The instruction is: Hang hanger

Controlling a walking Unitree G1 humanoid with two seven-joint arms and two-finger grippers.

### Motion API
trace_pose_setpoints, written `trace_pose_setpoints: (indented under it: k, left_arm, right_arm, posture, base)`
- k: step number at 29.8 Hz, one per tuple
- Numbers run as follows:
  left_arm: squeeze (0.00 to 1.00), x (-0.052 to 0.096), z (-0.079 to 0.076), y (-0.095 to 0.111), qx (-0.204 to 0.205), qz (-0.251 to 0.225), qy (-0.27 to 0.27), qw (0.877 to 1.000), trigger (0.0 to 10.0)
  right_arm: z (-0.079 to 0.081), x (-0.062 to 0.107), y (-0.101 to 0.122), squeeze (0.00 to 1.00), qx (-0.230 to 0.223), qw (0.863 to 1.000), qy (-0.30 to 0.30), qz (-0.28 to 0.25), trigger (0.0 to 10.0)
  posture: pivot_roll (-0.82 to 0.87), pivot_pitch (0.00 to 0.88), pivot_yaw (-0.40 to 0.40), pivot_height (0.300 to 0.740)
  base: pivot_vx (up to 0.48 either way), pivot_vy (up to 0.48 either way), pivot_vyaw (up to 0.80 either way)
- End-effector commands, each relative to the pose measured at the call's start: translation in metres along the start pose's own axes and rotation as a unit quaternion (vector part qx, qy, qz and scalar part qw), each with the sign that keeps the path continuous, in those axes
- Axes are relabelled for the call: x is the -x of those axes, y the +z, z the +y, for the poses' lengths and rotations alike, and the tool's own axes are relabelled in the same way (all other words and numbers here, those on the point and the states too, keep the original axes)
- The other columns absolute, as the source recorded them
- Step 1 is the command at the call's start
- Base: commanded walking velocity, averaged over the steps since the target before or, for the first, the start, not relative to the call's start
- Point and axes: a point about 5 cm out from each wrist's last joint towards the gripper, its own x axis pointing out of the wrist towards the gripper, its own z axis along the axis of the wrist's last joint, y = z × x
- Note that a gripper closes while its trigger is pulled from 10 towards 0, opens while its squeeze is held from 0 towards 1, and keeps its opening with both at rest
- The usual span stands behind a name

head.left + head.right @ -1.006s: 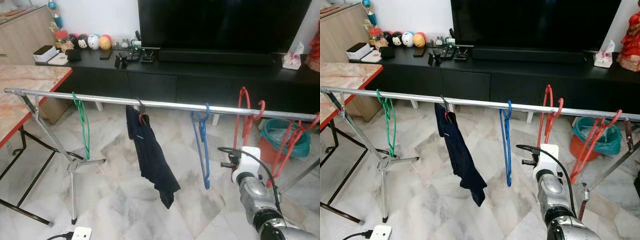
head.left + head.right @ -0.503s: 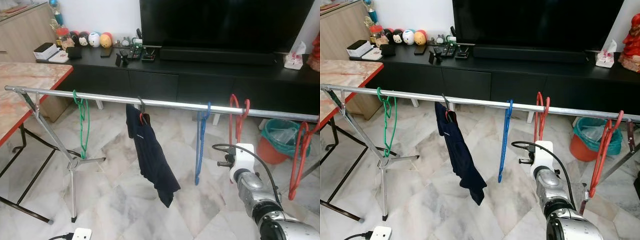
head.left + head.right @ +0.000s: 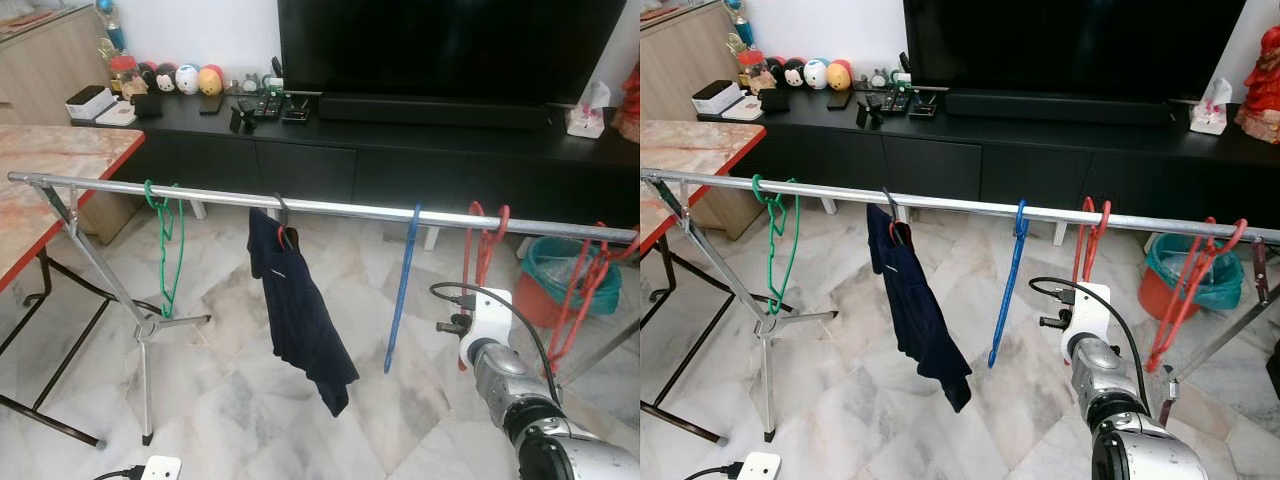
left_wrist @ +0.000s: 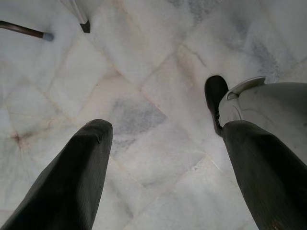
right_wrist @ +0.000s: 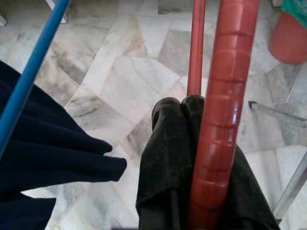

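1. Change since half a second ago: the red hanger [image 3: 484, 262] is sitting with its hook over the rail [image 3: 330, 208] as before; the blue hanger [image 3: 400, 292] has swung further edge-on and the far red hangers [image 3: 583, 292] at the rail's right end have swung and fanned out; the camera has barely shifted; judgement: the hook is seated, so the hang looks essentially done and letting go is what remains.
2. Left to right along the rail: green hanger [image 3: 166, 245] near the left end; dark garment [image 3: 298, 318] near the middle; blue hanger beside it; red hanger just right of the blue one; far red hangers at the right end.
3. Left gripper [image 4: 158, 163] is hanging idle over the marble floor [image 4: 144, 62]; its fingers are spread wide, holding nothing.
4. Right gripper [image 5: 192, 139] is reaching up below the rail; its fingers are pressed together, pinching the red hanger's lower bar.
5. Orientation: the red hanger is hanging hook-up on the rail, long axis running near-vertical from hook down to the pinch; its flat is turning nearly edge-on to the head camera.
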Motion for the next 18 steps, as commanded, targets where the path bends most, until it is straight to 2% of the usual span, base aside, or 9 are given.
trace_pose_setpoints:
  k: [1,2,3,4,5,6,7,8,18]
  left_arm:
    - [0.00,0.0012,0.0053,-0.0042,-0.004,0.011,0.003,1.000,10.0]
    - [0.00,0.0011,0.0053,-0.0039,-0.004,0.011,0.003,1.000,10.0]
    - [0.00,0.0010,0.0050,-0.0033,-0.003,0.010,0.003,1.000,10.0]
    - [0.00,0.0009,0.0049,-0.0031,-0.003,0.010,0.003,1.000,10.0]
    - [0.00,0.0008,0.0047,-0.0029,-0.003,0.010,0.003,1.000,10.0]
    - [0.00,0.0006,0.0041,-0.0022,-0.003,0.009,0.003,1.000,10.0]
    - [0.00,0.0004,0.0035,-0.0016,-0.003,0.008,0.002,1.000,10.0]
    - [0.00,-0.0001,0.0016,-0.0001,-0.003,0.005,0.001,1.000,10.0]
    - [0.00,-0.0010,-0.0015,0.0039,-0.001,-0.001,-0.001,1.000,10.0]
  right_arm:
    - [0.0028,-0.0007,0.0035,0.00,-0.002,1.000,0.005,-0.003,10.0]
    - [0.0032,-0.0006,0.0034,0.00,-0.003,1.000,0.008,-0.005,10.0]
    - [0.0036,-0.0004,0.0026,0.25,0.000,1.000,0.011,-0.008,10.0]
    - [0.0037,-0.0003,0.0020,0.25,0.003,1.000,0.012,-0.008,10.0]
    - [0.0037,-0.0002,0.0016,0.76,0.004,1.000,0.012,-0.008,10.0]
    - [0.0034,-0.0001,0.0019,0.87,0.004,1.000,0.010,-0.011,10.0]
    - [0.0033,0.0000,0.0023,0.89,0.003,1.000,0.010,-0.015,10.0]
    - [0.0037,0.0003,0.0051,0.96,0.010,0.999,0.010,-0.031,10.0]
    - [0.0027,0.0031,0.0074,1.00,-0.001,0.997,0.004,-0.082,10.0]
  posture:
    - [0.01,0.000,0.035,0.740]
    - [0.01,0.000,0.035,0.740]
    - [0.01,0.000,0.035,0.740]
    - [0.01,0.000,0.035,0.740]
    - [0.01,0.000,0.035,0.740]
    - [0.00,0.000,0.038,0.740]
    - [0.00,0.000,0.038,0.740]
    - [0.00,0.000,0.039,0.740]
    - [0.00,0.000,0.041,0.740]
  base:
    - [0.000,0.000,0.00]
    - [0.000,0.000,0.00]
    - [0.000,0.000,0.00]
    - [0.000,0.000,0.00]
    - [0.000,0.000,0.00]
    - [0.000,0.000,0.00]
    - [0.000,0.000,0.00]
    - [0.000,0.000,0.00]
    - [0.000,0.000,0.00]
